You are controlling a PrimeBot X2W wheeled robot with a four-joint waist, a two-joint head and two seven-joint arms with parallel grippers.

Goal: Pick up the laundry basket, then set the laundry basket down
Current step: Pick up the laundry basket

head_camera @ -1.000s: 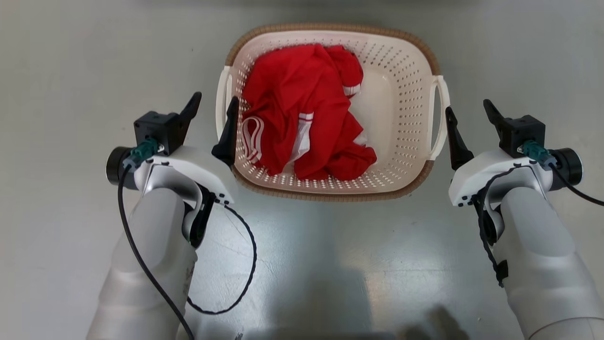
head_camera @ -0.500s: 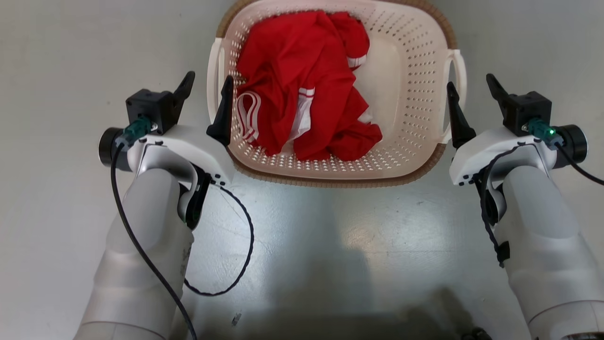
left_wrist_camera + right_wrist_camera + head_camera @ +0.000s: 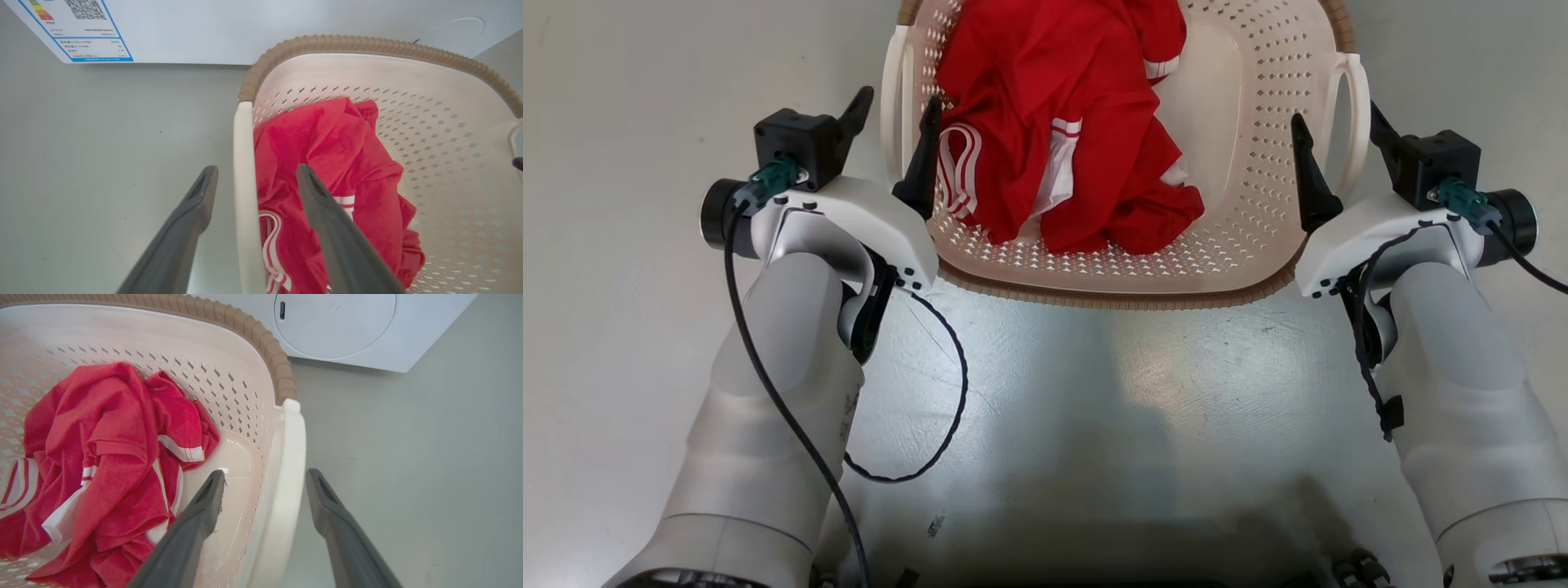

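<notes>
There is one laundry basket (image 3: 1241, 163), cream and perforated with a brown woven-look rim, standing on the grey floor (image 3: 1094, 392) in front of the robot, between its two arms. It has two white side handles, one per side. Inside lies a crumpled red garment (image 3: 1045, 122) with white stripes (whether it is one piece or more, I cannot tell). One white washing machine (image 3: 339, 326) stands beyond the basket, and it carries one printed label (image 3: 81, 32).

Two grippers are in play, each with two dark fingers. The left gripper (image 3: 898, 98) has its fingers (image 3: 184, 228) spread wide, straddling the left handle (image 3: 244, 183): one finger is outside the basket, the other inside above the red cloth. The handle stands in the gap, not pinched. The right gripper (image 3: 1335, 114) mirrors this, its fingers (image 3: 339, 526) also wide apart around the right handle (image 3: 288, 477), the inner one over the basket's bare bottom, the outer one over the floor. Neither pair clamps anything.
</notes>
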